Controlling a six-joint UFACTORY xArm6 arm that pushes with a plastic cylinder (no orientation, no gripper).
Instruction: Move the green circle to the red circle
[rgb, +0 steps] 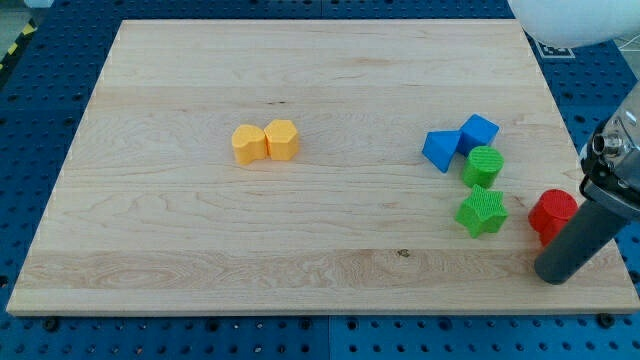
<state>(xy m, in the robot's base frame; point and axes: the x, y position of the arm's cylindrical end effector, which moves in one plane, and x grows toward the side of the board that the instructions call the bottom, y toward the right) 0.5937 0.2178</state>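
Observation:
The green circle (482, 166) stands on the wooden board at the view's right, just below the blue cube (479, 131). The red circle (552, 215) stands lower and further right, near the board's right edge. My tip (553, 276) rests on the board just below the red circle, close to it, and well to the lower right of the green circle. The rod partly covers another red block just below the red circle.
A green star (481, 212) sits below the green circle, left of the red circle. A blue block (440, 150) touches the blue cube on its left. A yellow block (248, 144) and an orange block (282, 139) sit together left of centre. The board's right edge (590, 200) is close.

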